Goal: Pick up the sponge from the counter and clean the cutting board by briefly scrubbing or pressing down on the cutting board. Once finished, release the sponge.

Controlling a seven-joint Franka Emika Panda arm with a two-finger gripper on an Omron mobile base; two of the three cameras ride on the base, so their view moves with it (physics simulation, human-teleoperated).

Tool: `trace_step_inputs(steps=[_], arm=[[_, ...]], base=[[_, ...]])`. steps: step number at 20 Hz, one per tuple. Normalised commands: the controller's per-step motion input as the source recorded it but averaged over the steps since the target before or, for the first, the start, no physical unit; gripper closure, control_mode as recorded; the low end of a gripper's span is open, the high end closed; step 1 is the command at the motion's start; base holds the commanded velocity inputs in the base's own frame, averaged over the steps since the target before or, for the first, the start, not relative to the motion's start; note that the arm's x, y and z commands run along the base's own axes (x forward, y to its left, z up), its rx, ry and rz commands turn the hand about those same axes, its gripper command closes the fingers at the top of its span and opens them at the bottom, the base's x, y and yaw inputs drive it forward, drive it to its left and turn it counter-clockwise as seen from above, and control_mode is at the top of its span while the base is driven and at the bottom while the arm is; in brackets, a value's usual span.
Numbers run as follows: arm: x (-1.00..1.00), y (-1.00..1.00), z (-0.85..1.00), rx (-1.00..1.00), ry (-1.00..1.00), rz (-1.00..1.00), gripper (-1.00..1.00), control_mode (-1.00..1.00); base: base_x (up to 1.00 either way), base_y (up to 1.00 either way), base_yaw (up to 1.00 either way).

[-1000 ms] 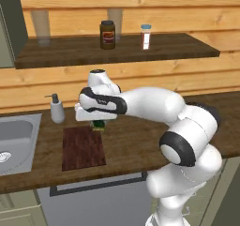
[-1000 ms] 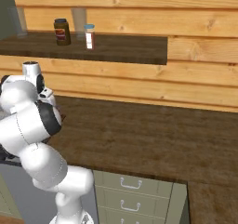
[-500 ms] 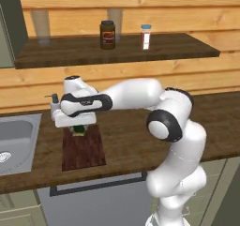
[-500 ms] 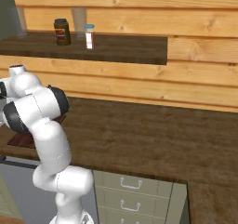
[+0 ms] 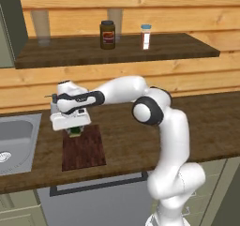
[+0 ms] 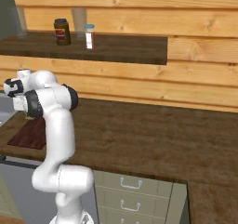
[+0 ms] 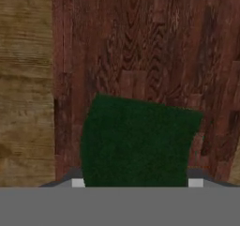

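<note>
The gripper [image 5: 73, 129] was closed on the sponge [image 7: 138, 143], whose dark green top lay between the 2 fingertips in the hand view. It held the sponge over the far end of the cutting board [image 5: 84, 147], very near the surface; whether the sponge was touching the board I could not tell. The step in hand seemed to be the cleaning itself: the next move would call for pressing down or a short rub, then opening the fingers. The board lay on the counter [image 5: 206, 126], just beside the steel sink [image 5: 16, 143]. On the shelf [image 5: 117, 49] above stood a dark jar [image 5: 107, 34] and a small bottle [image 5: 146, 36], well apart from the work. Nothing appeared to block the way down.
</note>
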Motion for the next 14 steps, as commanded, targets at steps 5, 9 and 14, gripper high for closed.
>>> trace_step_inputs(steps=[5, 9, 14], arm=[[0.53, 0.48, -0.50, 0.00, 0.09, 0.00, 1.00, -1.00], [0.22, 0.13, -0.19, -0.03, 0.00, -0.01, 1.00, -1.00], [0.00, 0.00, -0.10, -0.03, 0.00, -0.01, 1.00, -1.00]], base=[[0.00, 0.00, 0.00], [0.00, 0.00, 0.00], [0.00, 0.00, 0.00]])
